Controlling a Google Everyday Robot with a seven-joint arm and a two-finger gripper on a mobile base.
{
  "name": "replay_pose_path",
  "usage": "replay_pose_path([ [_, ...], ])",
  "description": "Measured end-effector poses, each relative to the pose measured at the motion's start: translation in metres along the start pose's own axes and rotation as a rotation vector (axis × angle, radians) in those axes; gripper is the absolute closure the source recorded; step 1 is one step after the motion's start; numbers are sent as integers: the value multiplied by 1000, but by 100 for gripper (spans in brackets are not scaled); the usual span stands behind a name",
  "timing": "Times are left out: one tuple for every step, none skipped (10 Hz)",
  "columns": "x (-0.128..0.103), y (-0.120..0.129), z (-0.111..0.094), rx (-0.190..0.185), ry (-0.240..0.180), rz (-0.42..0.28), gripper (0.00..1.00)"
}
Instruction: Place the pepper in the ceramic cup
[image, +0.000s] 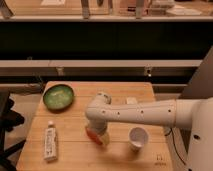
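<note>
Gripper (97, 136): pointed down over the wooden table (120, 89), centre of the front half, at the end of the white arm (145, 113) reaching in from the right. Whether it is open or closed cannot be told.

Pepper (91, 134): red-orange piece directly at the gripper's tip, on its left side, low over the tabletop. Whether it is gripped or only touched cannot be told.

Ceramic cup (138, 137): white, upright, to the right of the gripper and apart from it, near the front edge. Its interior shows pale.

Green bowl (58, 96): back left of the table, well apart from the gripper. Its inside is mottled green.

White tube (50, 143): lying lengthwise near the front left corner.

Open room: bare wood between gripper and cup, and between gripper and tube.
</note>
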Motion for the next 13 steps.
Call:
replay_pose_path([
  [0, 0, 1, -2, -2, -7, 20],
  [0, 1, 2, -5, -4, -13, 20],
  [1, 2, 3, -8, -6, -21, 20],
  [1, 2, 3, -10, -8, -25, 20],
  [2, 3, 4, -11, -10, -31, 20],
  [2, 3, 5, -13, -12, -35, 20],
  [2, 3, 5, -15, -15, -47, 20],
  [3, 3, 6, -17, -17, -56, 20],
  [4, 3, 7, -17, -18, -56, 20],
  [4, 3, 7, -19, -19, -59, 20],
  [4, 3, 8, -21, -21, -63, 20],
  [5, 4, 9, -23, -23, -68, 20],
  [6, 4, 10, -25, -25, -75, 20],
])
